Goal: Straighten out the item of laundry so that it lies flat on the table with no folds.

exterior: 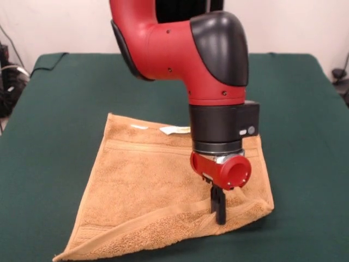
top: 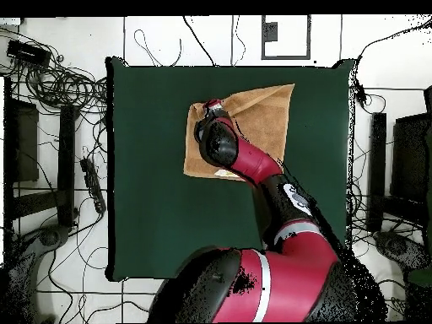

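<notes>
On the green table (exterior: 49, 109) you see the orange-tan towel (exterior: 142, 185), with its near edge folded over in a long strip. To the right in the front view, your gripper (exterior: 220, 210) is pressed down on that fold, its fingers closed together, pinching the cloth.

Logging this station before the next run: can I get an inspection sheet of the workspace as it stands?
Surface: table in dark green cloth.
Job's things: towel spread but not flat, near edge folded over in a band; white label at far edge.
Clutter: nothing seen on the table.
Gripper: gripper down on the folded edge, fingers close together; grasp not clear.
Cables: loose cables on the floor beside the table.
Surroundings: dark equipment along the floor, pale wall behind.
</notes>
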### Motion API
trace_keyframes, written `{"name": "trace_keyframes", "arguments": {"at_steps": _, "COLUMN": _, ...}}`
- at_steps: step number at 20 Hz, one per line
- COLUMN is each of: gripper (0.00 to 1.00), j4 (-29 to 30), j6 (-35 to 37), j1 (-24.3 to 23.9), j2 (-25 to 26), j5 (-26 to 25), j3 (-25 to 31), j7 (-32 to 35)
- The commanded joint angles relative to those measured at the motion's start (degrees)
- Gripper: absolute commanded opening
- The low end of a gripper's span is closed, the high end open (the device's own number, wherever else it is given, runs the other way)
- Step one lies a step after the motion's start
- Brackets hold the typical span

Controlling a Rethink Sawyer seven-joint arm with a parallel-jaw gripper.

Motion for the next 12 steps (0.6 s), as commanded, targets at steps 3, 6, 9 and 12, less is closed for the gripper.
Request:
{"name": "trace_keyframes", "arguments": {"at_steps": 3, "gripper": 0.0, "j4": 3.8, "j6": -1.8, "j1": 1.1, "j2": 2.0, "j5": 0.5, "j3": 3.7, "j7": 10.0}}
{"name": "trace_keyframes", "arguments": {"at_steps": 6, "gripper": 1.0, "j4": 2.9, "j6": -0.1, "j1": 3.9, "j2": 1.9, "j5": 3.0, "j3": -0.2, "j7": 9.6}}
{"name": "trace_keyframes", "arguments": {"at_steps": 9, "gripper": 1.0, "j4": 2.7, "j6": 1.1, "j1": 5.3, "j2": 1.9, "j5": 4.9, "j3": -2.1, "j7": 9.9}}
{"name": "trace_keyframes", "arguments": {"at_steps": 12, "gripper": 1.0, "j4": 3.0, "j6": 0.5, "j1": 4.8, "j2": 2.1, "j5": 4.8, "j3": -1.3, "j7": 10.2}}
